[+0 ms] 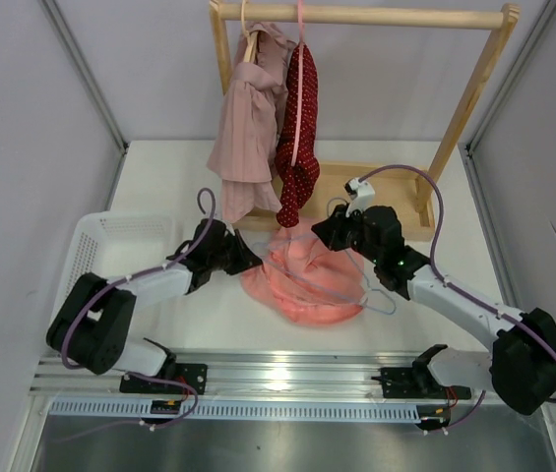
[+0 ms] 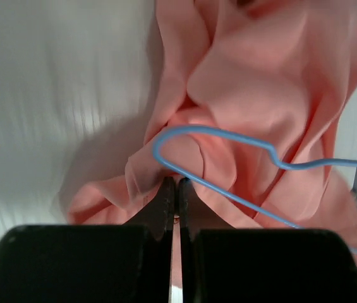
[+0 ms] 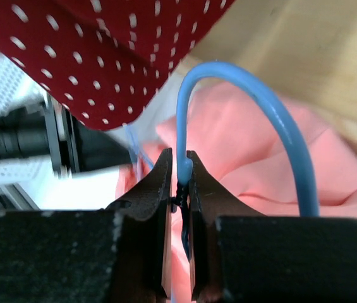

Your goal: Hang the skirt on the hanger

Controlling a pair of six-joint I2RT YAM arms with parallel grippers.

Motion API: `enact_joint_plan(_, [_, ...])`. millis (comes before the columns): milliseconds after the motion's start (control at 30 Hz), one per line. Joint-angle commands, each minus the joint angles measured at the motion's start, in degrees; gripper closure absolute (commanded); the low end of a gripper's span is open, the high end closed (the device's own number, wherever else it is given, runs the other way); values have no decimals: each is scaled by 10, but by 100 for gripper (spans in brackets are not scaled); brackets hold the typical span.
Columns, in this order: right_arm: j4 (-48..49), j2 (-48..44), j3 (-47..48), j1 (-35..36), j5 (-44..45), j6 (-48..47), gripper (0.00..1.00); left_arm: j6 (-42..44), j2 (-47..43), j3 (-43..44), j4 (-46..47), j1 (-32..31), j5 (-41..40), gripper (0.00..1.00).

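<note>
The skirt point(image 1: 302, 287) lay crumpled in a heap on the white table point(image 1: 189, 317), near the middle and just in front of the wooden clothes rack point(image 1: 356, 15). It sat between the two arms. The hanger point(image 3: 295, 151) lay on top of it, its thin blue wire crossing the folds and its near right corner sticking out past the cloth onto the table.

The left gripper point(image 2: 175, 183) reached in from the left to the skirt's left edge. Its jaws were pressed together with no gap. The tips sat at a fold of the cloth, right where a bend of the wire passed. I could not tell whether they pinched cloth, wire or both.

The right gripper point(image 3: 179, 161) was at the far right side of the heap, close to the rack's wooden base. Its jaws were nearly closed, clamped on the base of the hanger's curved hook. The hook arched up and over to the right above the pink cloth.

On the rack's left end hung a striped dusty-pink garment point(image 1: 248, 128) and, just to its right, a dark red dotted garment point(image 1: 299, 147). The hem of the dotted one hung close over the right gripper. A white basket point(image 1: 100, 246) stood at the table's left side.
</note>
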Motion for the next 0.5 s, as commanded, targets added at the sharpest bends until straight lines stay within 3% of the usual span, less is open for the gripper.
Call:
enact_joint_plan(0, [31,17,-19,12,45,12,100,17,43,79,22,43,-26,100])
enact_joint_plan(233, [24,60,5,13,61,6,100,27,123,141,21,63,9,100])
enact_joint_plan(367, [21,75,7,21,65,2,100,51,97,126,13,59,18,98])
enact_joint_plan(467, [19,85,7,37,92,-2,100,78,61,117,-20,51,7,89])
